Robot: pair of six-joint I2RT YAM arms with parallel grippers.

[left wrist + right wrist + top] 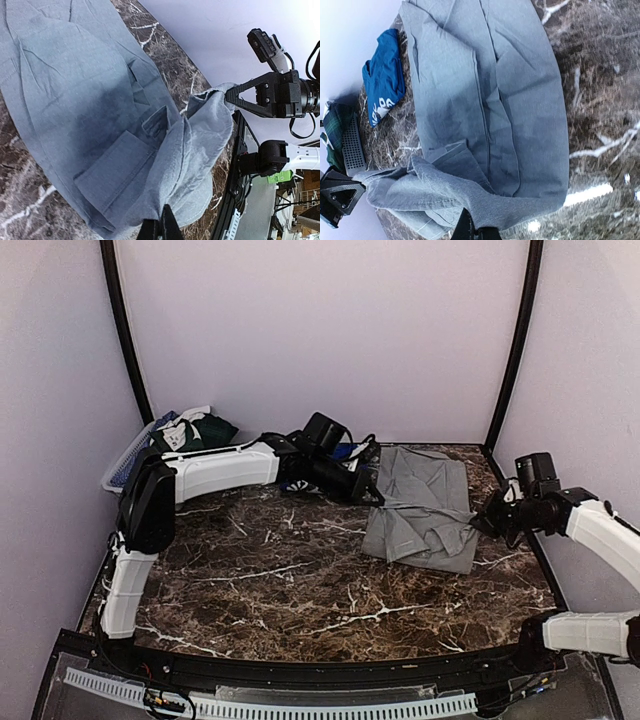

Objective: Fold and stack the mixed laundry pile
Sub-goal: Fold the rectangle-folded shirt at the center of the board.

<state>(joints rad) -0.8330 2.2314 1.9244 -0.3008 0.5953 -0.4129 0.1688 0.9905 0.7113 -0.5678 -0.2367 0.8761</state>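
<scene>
At the upper left of the top view, the mesh basket (125, 465) carries a dark-green piece (205, 430), untouched. Toward centre, the left gripper (165, 220) is pinched tight on one end of the grey polo shirt's (420, 505) lifted edge, with the blue T-shirt (382, 82) lying just behind it. At the right, the right gripper (229, 95) is clamped on the other end. For a square fold, I judge both should travel together and level, with the fabric lightly taut and the flat body not dragged.
</scene>
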